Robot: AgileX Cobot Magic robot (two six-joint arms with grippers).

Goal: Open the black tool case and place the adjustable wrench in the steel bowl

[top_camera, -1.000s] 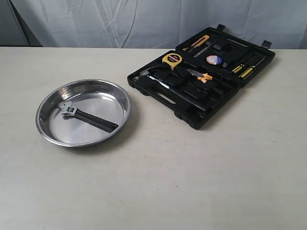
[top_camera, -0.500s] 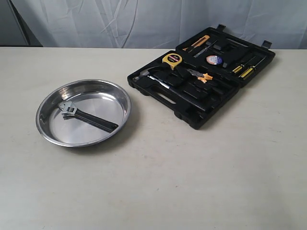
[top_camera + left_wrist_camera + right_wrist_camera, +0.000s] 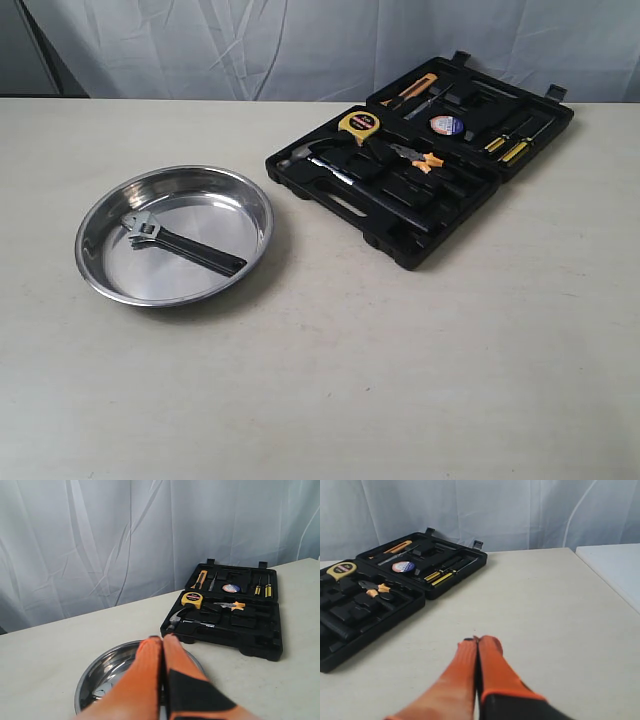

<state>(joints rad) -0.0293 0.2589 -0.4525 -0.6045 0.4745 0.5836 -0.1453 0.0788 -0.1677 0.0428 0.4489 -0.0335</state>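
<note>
- Wide, shallow, shiny stainless-steel bowl (image 3: 216, 212) sits on the pale tabletop (image 3: 400, 380), left of centre in the exterior view.
- Small adjustable wrench with silver jaw head and black handle (image 3: 182, 246) lies flat inside the bowl. Head is toward the bowl's left rim and the handle runs down-right; the mirror-like floor reflects it.
- Black plastic tool case (image 3: 400, 245) lies open in the upper right of the exterior view, lid flat behind the base, well apart from the bowl.
- Seated in the case: silver-headed hammer (image 3: 312, 160), yellow tape measure (image 3: 358, 123), orange-handled pliers (image 3: 422, 158), yellow-and-black screwdrivers (image 3: 510, 146).
- Left gripper (image 3: 162, 639): orange fingers pressed together, no gap, nothing between them. The bowl's rim shows just past the tips and the open case beyond.
- Right gripper (image 3: 477, 640): orange fingers likewise closed flat on each other, holding nothing, over bare tabletop with the case off to one side.
- Neither gripper appears in the exterior view.
- White draped cloth (image 3: 300, 40) fills the background.
</note>
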